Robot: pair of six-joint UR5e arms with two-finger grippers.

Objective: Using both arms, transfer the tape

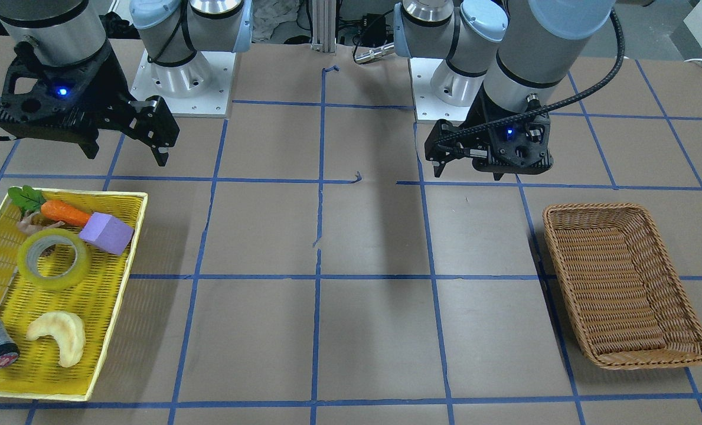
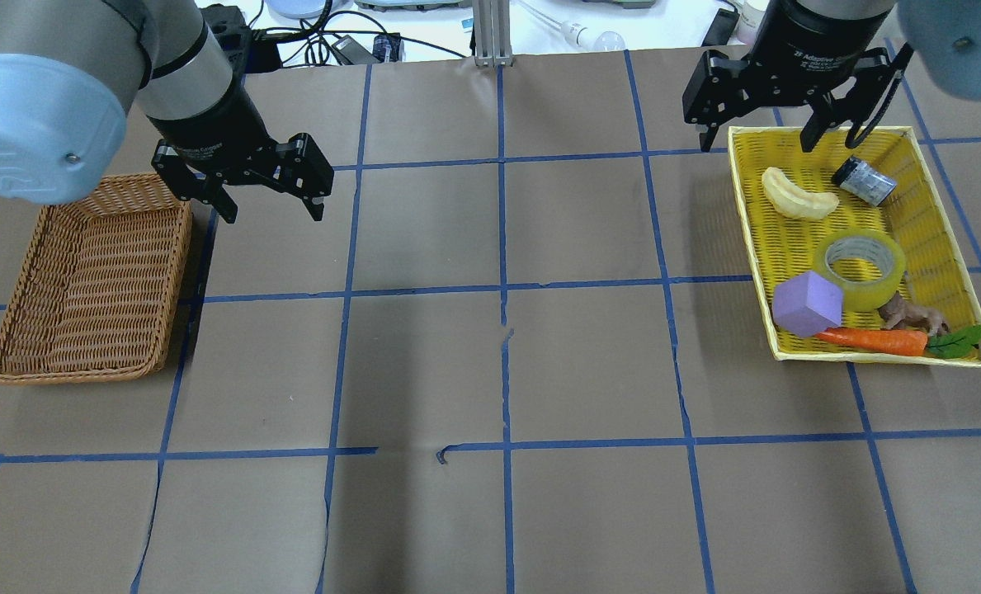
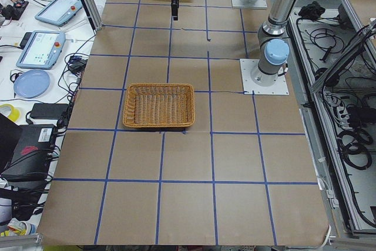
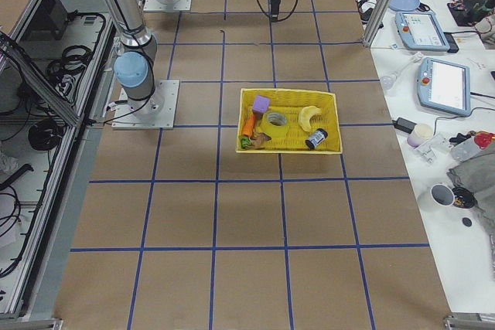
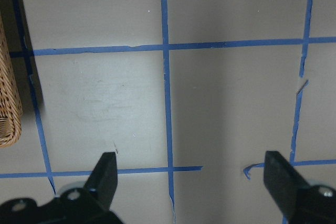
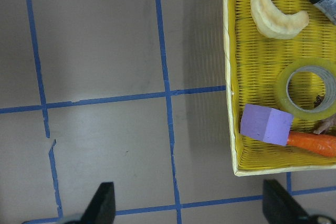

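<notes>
Both hang open: left gripper (image 2: 274, 213), right gripper (image 2: 756, 144). The tape (image 2: 863, 294), mid-right overhead, looks light, stiff, slick; I'd pinch its wall.

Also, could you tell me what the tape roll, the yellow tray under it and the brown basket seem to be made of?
The tape: translucent yellow-green plastic film, glossy, wound on a pale core, perhaps card. The yellow tray: probably woven plastic, given the uniform bright colour and fine mesh. The brown basket: wicker or rattan-look weave, matt; natural or synthetic, I cannot tell.
</notes>
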